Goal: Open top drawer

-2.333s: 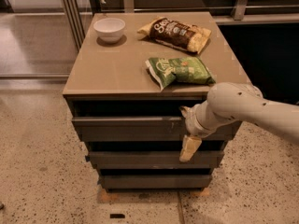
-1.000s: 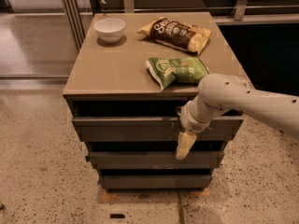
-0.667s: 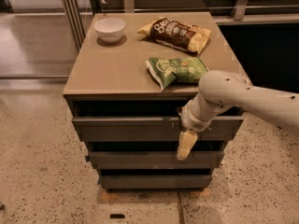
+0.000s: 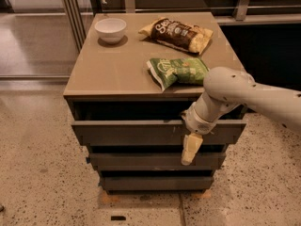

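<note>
The top drawer (image 4: 131,132) is the widest dark grey front of three, just under the tan cabinet top (image 4: 113,74). A dark gap shows between its upper edge and the top. My gripper (image 4: 190,149) hangs at the end of the white arm (image 4: 235,91), which comes in from the right. It sits against the right part of the top drawer front, and its pale tip reaches down over the gap to the middle drawer (image 4: 141,160). The narrowest drawer (image 4: 150,181) is at the bottom.
On the cabinet top lie a white bowl (image 4: 110,29) at the back left, a brown chip bag (image 4: 178,33) at the back, and a green chip bag (image 4: 178,71) near the front edge above my gripper. Speckled floor surrounds the cabinet; a glass partition stands at left.
My gripper and arm have barely moved along the top drawer front. The drawer front looks a little further out than before. The items on top have not moved.
</note>
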Robot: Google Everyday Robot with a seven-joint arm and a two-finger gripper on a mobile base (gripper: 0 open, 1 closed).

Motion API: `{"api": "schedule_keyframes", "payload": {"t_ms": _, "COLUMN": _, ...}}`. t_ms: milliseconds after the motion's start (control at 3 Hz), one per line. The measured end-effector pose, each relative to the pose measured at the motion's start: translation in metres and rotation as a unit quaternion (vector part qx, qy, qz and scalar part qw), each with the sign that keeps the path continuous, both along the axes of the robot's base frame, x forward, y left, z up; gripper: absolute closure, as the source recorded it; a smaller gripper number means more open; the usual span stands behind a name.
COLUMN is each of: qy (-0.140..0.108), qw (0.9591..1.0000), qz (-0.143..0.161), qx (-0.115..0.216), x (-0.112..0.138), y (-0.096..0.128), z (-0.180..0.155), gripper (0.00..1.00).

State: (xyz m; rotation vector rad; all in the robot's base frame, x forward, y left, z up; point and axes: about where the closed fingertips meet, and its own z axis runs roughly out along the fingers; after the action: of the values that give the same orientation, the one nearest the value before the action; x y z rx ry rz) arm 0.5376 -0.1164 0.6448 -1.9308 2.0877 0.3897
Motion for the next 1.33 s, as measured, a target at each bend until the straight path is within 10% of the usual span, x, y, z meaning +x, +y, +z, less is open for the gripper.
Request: {"api": "schedule_keyframes", "payload": {"t_ms": 1333, "qy": 0.064, "qw": 0.9976, "qz": 0.022, "qx": 0.014, "x": -0.105, "y": -0.009, "z": 0.038, "gripper": 0.00}}
